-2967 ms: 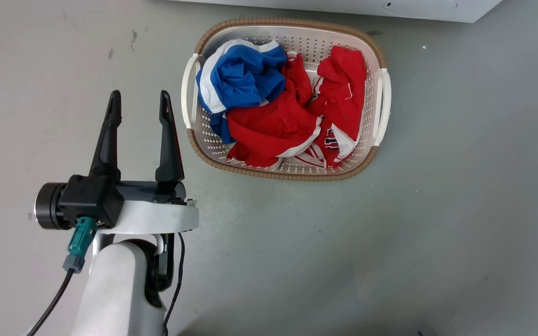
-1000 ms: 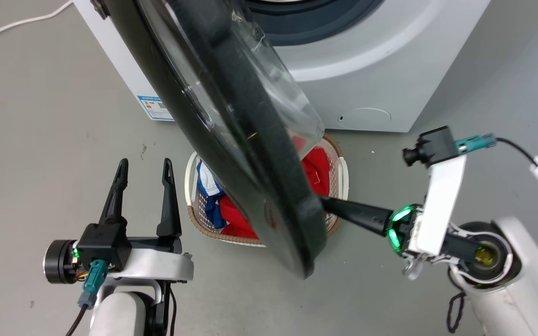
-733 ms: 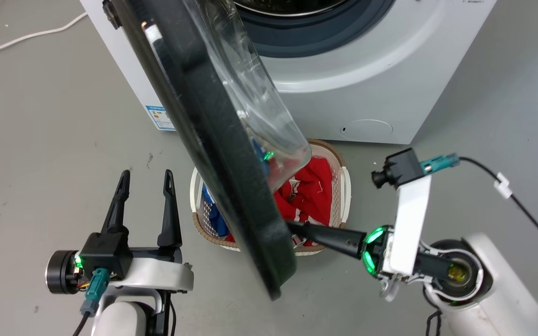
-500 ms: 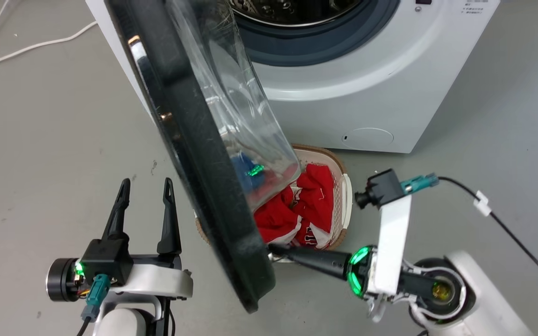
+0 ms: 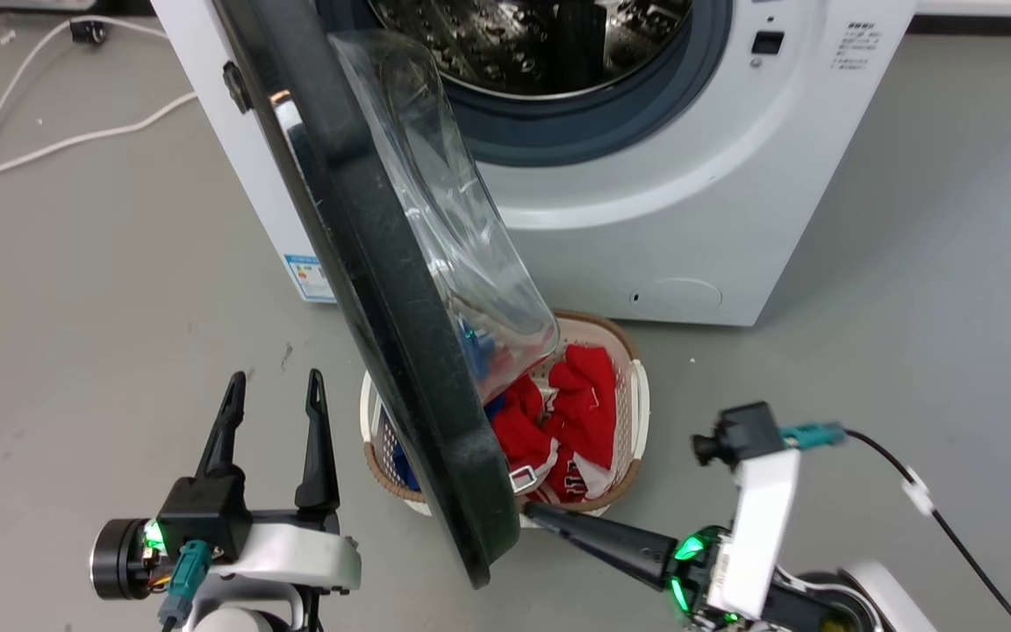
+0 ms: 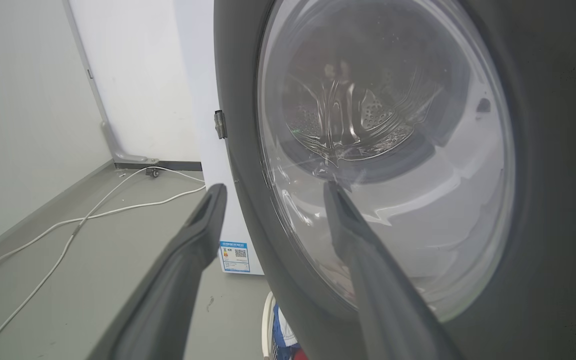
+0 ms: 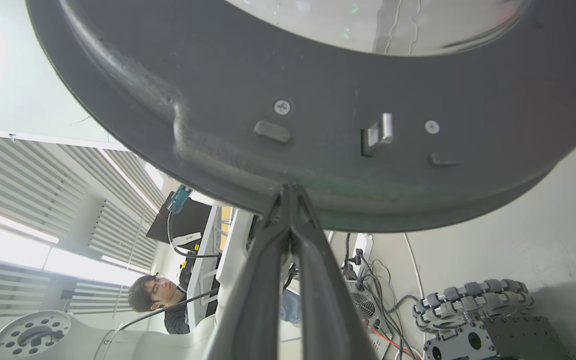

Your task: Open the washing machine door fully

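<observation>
— In front of the washing machine (image 5: 690, 219), where's the door sitting? Can't work it out from the head cam.

— So the washing machine door (image 5: 383, 290) is hinged on the machine's left side and stands out from the front, pretty much edge-on to the head cam, with the glass bowl bulging to the right. The steel drum (image 5: 541, 44) is uncovered behind it. In that view the door's low end overlaps the laundry basket (image 5: 637, 412) of red clothes (image 5: 584, 412) on the grey floor (image 5: 865, 369).

— ok, and the grippers? Has either one got hold of it?

— Not that I can see. The right gripper (image 5: 530, 507) has its fingers squeezed together, tips touching the door's lower rim on the inner side. On the right wrist cam the right gripper (image 7: 288, 187) meets the very edge of the washing machine door (image 7: 318, 100), and nothing looks pinched between the tips. The left gripper (image 5: 276, 379) is spread wide with nothing in it, near the door's outer side but apart from it. Its own cam looks past the fingers (image 6: 183, 260) at the door's outer face, with the drum visible through the glass. There's also a white cable (image 5: 75, 140) on the floor off to the left.
</observation>
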Motion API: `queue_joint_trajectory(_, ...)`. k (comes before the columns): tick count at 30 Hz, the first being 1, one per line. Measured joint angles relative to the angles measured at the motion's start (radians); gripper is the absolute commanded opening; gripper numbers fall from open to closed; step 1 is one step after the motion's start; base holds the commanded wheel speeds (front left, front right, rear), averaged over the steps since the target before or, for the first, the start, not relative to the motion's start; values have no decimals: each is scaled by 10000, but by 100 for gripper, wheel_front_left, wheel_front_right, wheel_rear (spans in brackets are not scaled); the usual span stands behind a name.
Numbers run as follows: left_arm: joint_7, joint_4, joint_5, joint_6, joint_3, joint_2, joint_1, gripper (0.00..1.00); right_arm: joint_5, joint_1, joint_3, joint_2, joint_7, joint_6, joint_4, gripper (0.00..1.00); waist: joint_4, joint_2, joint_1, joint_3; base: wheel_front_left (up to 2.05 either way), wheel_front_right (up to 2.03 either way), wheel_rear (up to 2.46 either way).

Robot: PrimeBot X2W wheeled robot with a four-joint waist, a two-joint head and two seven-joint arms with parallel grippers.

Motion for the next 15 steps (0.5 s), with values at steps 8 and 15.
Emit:
queue_joint_trajectory(8,-2,79,-4,2,69,0,468,100,-71,887,-1200,148,-1787,0,-784,36,-102,0,0,-648,0,0,0)
queue_joint_trajectory(15,0,115,-6,0,105,2,888,100,-136,1510,-2838,504,-4111,0,-1555,100,-142,0,0,-1246,0,0,0)
